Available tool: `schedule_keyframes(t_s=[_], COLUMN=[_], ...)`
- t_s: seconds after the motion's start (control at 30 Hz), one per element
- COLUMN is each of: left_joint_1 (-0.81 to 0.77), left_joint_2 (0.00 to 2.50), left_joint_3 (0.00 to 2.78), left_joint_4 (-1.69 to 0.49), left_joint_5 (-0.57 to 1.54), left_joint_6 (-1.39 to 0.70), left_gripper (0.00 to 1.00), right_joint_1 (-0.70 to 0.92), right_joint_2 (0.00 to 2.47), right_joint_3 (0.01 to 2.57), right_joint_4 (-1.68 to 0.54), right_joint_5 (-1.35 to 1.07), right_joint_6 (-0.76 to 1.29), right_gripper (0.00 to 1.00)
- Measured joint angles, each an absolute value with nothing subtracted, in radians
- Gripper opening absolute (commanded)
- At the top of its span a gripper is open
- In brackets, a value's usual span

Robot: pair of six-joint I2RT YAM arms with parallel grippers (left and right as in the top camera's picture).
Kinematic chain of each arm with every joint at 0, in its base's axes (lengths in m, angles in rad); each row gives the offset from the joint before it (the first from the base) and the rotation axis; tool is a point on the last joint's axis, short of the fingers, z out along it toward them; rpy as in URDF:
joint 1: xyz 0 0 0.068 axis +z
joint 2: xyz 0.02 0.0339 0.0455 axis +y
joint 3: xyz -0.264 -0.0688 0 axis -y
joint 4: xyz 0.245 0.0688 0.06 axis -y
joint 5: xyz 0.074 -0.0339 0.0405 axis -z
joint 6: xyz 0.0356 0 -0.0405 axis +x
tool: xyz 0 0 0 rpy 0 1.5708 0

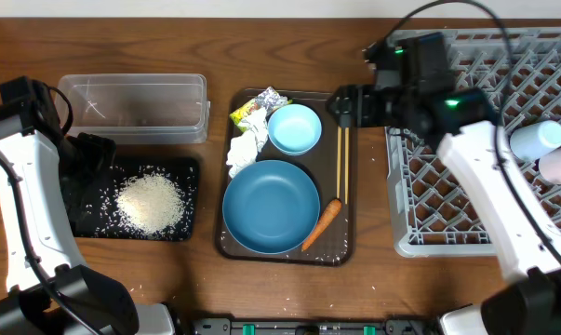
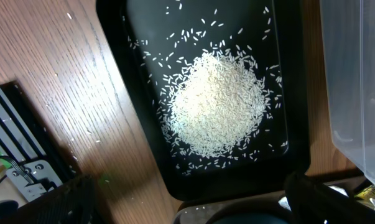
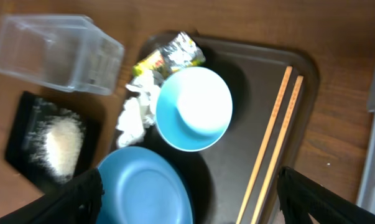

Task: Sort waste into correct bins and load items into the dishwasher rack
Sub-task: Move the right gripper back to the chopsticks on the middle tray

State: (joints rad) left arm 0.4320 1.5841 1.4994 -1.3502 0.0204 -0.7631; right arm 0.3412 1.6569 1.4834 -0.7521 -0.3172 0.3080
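Right pincer [image 1: 341, 104], jaws spread wide, hovers over the 12 o'clock edge of the brown tray [image 1: 340, 249]; chopsticks [image 1: 341, 163] lie just toward 6 o'clock, long axis 12-to-6. Left pincer [image 2: 187, 196], likewise spread, hangs well apart above the rice [image 2: 215, 106].

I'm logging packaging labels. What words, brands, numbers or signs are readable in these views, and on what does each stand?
No text can be read anywhere in these views.
Print on the snack wrapper: yellow-green pattern, too blurred to read in the right wrist and overhead views.
The clear tub, black tray and dishwasher rack: no markings visible.
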Motion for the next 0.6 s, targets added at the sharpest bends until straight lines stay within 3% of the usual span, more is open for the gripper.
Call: schedule_keyframes(t_s=[0.37, 0.6], left_joint_1=[0.432, 0.432], left_joint_2=[1.584, 1.584], left_joint_3=[1.499, 1.499], left_joint_4=[-1.35, -1.35], left_joint_5=[0.021, 0.021], left_joint_6=[-0.763, -0.763], left_gripper=[0.99, 0.99], right_joint_1=[0.505, 0.516], right_joint_2=[1.917, 1.954], right_joint_3=[1.483, 1.483], right_joint_4=[-0.713, -0.732], right_joint_5=[-0.048, 0.041], right_joint_6=[0.443, 0.533], right_gripper=[0.61, 0.56])
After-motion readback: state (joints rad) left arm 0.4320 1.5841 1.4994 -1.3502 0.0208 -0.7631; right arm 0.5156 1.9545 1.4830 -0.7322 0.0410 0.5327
